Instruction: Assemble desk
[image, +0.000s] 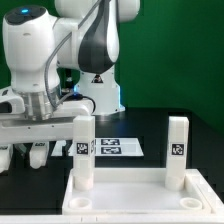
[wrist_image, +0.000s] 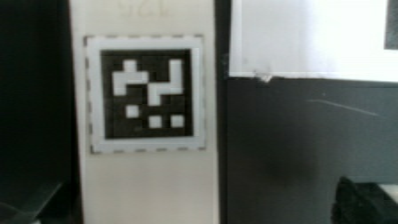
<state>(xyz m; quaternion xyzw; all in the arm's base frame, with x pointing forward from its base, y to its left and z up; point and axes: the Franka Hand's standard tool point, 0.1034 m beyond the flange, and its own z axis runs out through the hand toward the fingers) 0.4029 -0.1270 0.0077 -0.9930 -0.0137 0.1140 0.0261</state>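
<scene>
The pincer (image: 25, 150) is spread wide, gripping nothing. Just ahead of it, a tagged leg (wrist_image: 148, 120) lies flat on the table (image: 130, 197).

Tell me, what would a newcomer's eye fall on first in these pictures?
On the exterior view's left, the robot arm looms over the rimmed tabletop, where one leg stands upright beside it and a second leg toward the exterior view's right. The wrist view shows one leg's black-and-white tag.
</scene>
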